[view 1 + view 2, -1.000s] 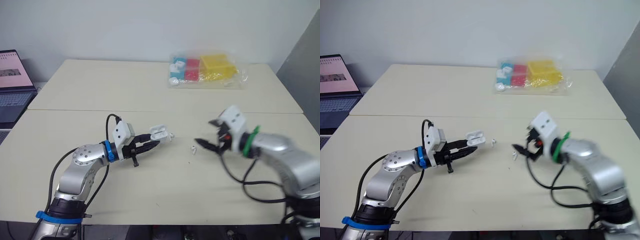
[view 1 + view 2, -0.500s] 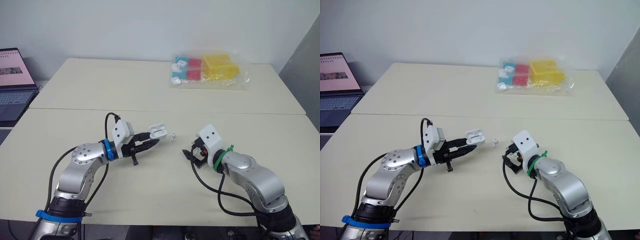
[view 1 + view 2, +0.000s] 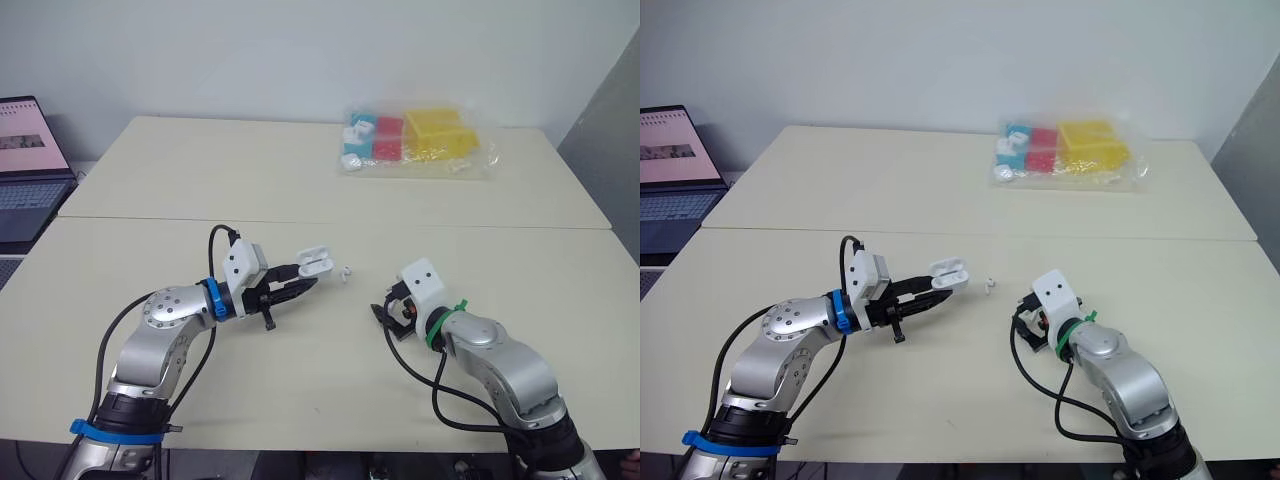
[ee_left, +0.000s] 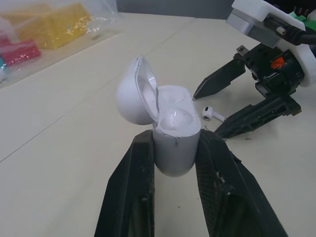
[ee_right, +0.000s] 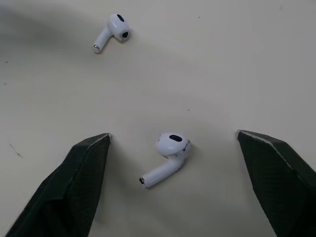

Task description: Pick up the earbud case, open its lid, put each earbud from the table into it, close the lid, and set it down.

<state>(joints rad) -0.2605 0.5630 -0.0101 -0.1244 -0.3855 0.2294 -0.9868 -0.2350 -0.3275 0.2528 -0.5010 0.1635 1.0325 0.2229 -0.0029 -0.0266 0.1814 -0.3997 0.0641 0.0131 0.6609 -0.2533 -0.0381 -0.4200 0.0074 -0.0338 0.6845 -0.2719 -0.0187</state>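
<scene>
White earbud [image 5: 169, 150] between spread right fingers [image 5: 69, 197]

The laptop [image 3: 24, 168] is cut off at the left edge.

Left fingers [image 4: 127, 190] clamped tight; right fingers [image 5: 64, 192] spread wide apart.

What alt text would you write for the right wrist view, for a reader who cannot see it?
A small white plastic earbud lies on the cream tabletop between the wide-open black jaws of the right gripper. A second white earbud lies farther off, beyond the jaws.
</scene>
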